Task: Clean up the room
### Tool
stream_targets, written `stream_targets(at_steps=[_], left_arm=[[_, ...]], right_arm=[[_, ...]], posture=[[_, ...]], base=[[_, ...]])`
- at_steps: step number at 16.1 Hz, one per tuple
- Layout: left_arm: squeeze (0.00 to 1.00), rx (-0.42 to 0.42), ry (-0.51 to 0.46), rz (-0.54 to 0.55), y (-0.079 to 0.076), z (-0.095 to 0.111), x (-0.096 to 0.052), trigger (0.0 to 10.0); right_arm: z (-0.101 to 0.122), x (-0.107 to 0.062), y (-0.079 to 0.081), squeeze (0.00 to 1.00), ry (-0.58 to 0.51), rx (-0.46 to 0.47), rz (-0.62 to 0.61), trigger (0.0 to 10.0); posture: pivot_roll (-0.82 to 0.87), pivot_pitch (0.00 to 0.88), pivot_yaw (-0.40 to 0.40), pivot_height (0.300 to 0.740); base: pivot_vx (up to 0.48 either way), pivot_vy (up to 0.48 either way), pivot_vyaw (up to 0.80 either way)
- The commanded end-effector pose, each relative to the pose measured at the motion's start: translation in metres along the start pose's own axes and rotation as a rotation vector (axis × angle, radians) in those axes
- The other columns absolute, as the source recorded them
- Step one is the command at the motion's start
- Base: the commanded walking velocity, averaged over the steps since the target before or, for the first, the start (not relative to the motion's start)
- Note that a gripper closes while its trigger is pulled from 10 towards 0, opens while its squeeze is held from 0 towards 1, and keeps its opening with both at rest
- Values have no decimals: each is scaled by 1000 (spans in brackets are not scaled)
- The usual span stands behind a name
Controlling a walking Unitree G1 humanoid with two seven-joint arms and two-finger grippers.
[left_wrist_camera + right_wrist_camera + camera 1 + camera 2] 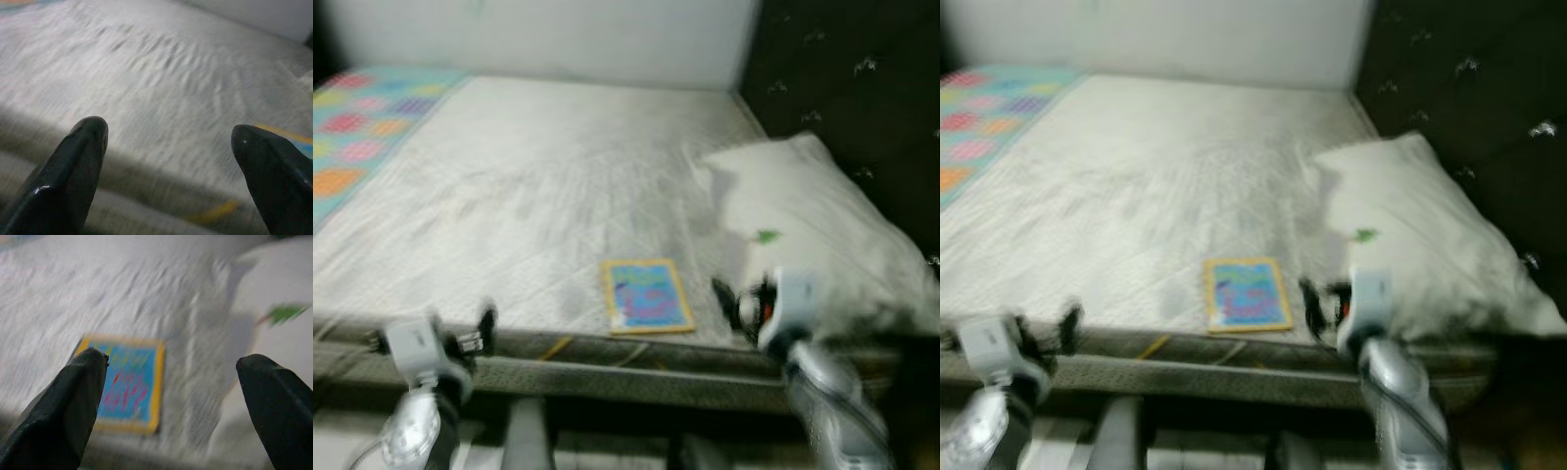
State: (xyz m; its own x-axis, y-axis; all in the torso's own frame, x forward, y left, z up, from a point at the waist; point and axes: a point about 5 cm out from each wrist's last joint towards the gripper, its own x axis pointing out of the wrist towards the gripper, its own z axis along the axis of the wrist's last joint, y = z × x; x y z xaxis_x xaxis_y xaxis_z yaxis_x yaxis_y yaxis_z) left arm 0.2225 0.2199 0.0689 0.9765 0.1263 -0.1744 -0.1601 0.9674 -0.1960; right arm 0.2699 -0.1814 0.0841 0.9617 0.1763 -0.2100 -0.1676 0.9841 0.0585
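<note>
A flat blue book with a yellow border lies on the white mattress close to its front edge. My right gripper hovers just to the right of the book, near the bed edge, and is open; in the right wrist view its fingers frame the book. My left gripper is open at the front edge of the bed, well left of the book. In the left wrist view its fingers point over bare mattress.
A white pillow with a small green mark lies at the right, against a dark tufted headboard. A colourful patterned blanket covers the far left of the bed. A white wall stands behind. The views are blurred.
</note>
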Motion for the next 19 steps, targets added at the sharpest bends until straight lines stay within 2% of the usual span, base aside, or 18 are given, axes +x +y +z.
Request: stream_targets(at_steps=[1,14,19], left_arm=[[0,21,-54,-7,-2,14,6,10000],[0,-15,-60,-18,-3,16,7,10000],[0,-24,-66,-33,-5,17,7,10000]], right_arm=[[14,5,2,0,-46,-20,17,10000],[14,6,3,0,-45,-25,23,10000],[15,7,3,0,-44,-28,21,10000]], posture=[[-17,28,-79,595],[-18,36,-80,575],[-22,39,-80,575]], base=[[0,0,0],[0,0,0],[309,0,0]])
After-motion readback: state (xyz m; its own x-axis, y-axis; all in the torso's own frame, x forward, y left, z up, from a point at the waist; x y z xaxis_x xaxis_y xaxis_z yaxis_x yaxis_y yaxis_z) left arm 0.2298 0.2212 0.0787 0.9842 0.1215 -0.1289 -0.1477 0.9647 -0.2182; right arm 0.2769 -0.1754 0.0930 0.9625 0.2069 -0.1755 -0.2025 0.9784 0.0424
